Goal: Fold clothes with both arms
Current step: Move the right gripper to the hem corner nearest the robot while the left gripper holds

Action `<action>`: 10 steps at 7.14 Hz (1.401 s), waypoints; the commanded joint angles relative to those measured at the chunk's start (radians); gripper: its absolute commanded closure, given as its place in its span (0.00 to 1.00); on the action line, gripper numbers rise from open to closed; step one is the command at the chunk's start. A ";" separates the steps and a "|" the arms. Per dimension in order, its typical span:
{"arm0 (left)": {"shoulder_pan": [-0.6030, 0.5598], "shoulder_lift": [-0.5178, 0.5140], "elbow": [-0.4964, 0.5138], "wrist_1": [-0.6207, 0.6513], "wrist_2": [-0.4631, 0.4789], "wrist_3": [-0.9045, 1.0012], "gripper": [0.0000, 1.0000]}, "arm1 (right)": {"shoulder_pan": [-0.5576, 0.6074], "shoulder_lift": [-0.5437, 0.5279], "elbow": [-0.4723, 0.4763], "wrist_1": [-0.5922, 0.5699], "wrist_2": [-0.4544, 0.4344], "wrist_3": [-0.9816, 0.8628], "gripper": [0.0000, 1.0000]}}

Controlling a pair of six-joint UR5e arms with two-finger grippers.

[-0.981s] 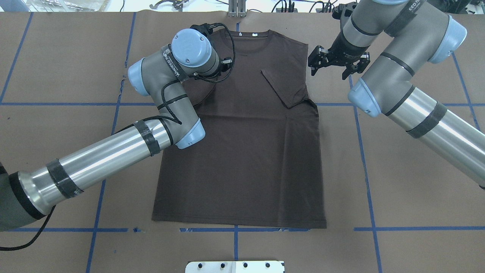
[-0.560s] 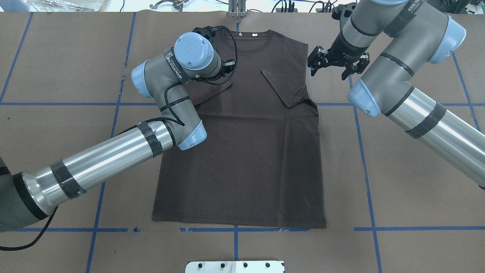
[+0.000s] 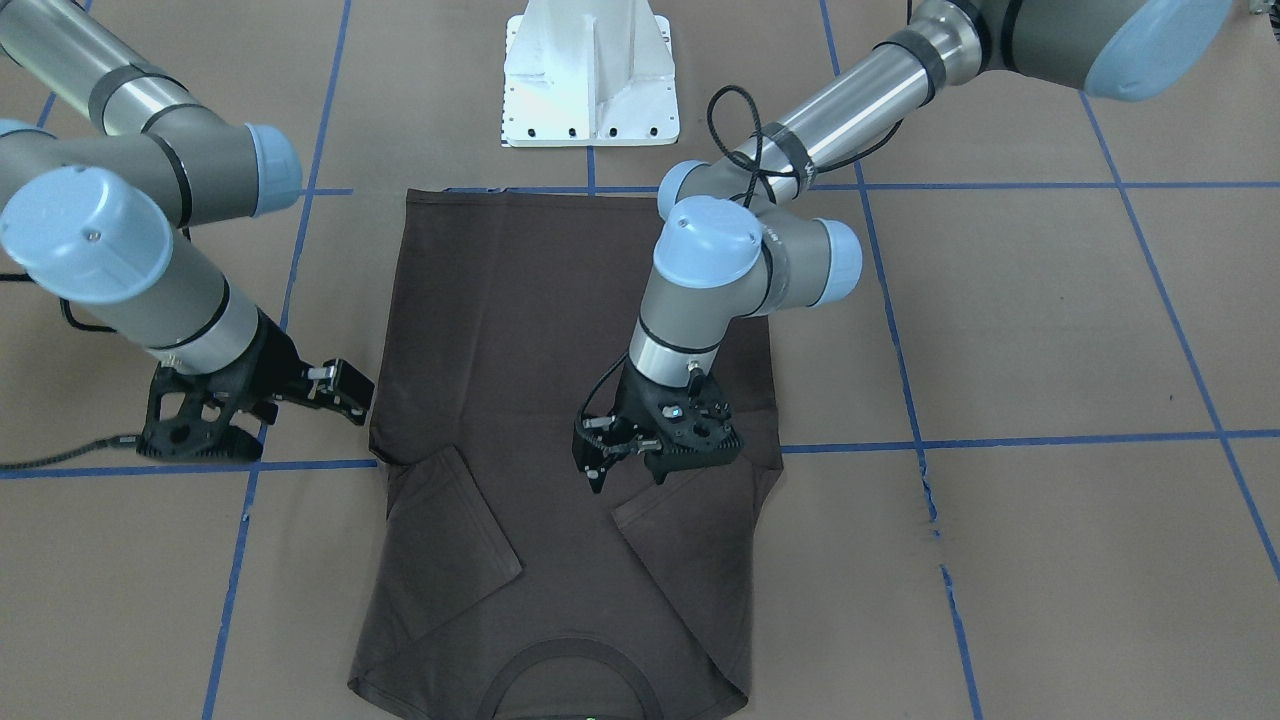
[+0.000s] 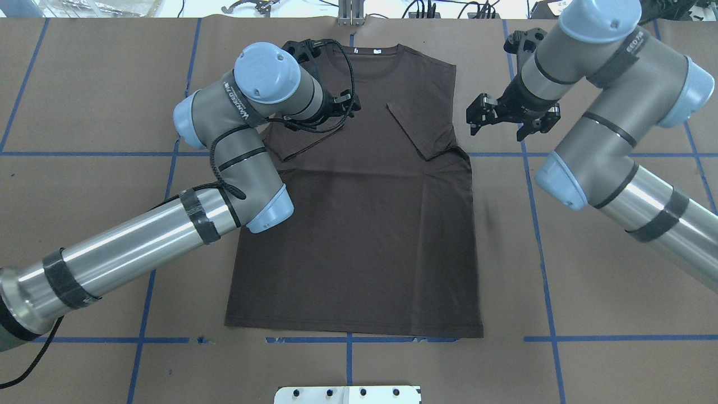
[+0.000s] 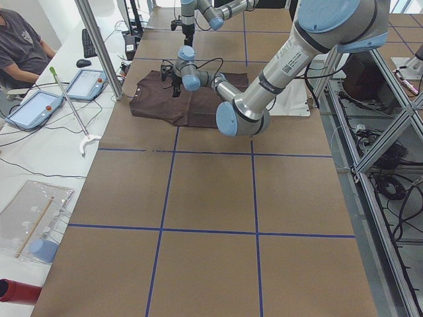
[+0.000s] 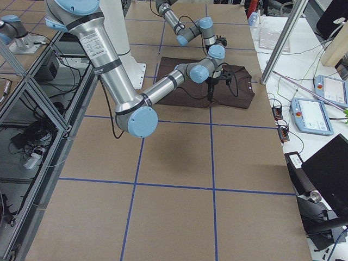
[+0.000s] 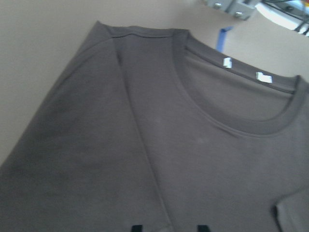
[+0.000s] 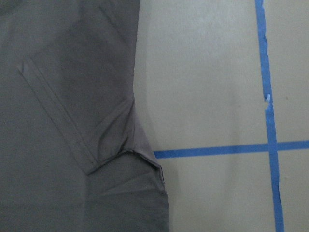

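Observation:
The dark brown T-shirt (image 4: 364, 224) lies flat on the table, collar (image 7: 241, 121) at the far edge, white neck tags (image 7: 227, 62) showing. Both sleeves are folded inward onto the chest. It also shows in the front view (image 3: 540, 300). My left gripper (image 4: 343, 108) hovers open over the folded left sleeve (image 3: 690, 520); its two fingertips (image 7: 137, 228) stand apart and hold nothing. My right gripper (image 4: 498, 133) is open and empty, off the shirt's right side over bare table. The right wrist view shows the folded right sleeve (image 8: 72, 111).
Blue tape lines (image 4: 538, 224) cross the brown table cover. The white pedestal base (image 3: 590, 80) stands at the shirt's hem end. A metal post (image 5: 99, 46), tablets (image 5: 33, 109) and an operator (image 5: 20, 46) are beyond the collar end.
My left arm's wrist swung left and the gripper shifted slightly right, uncovering the folded left sleeve. My right gripper moved nearer the robot, along the shirt's edge.

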 commanded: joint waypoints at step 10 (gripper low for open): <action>-0.001 0.249 -0.475 0.253 -0.019 0.164 0.00 | -0.642 -0.416 0.313 0.272 -0.400 0.548 0.00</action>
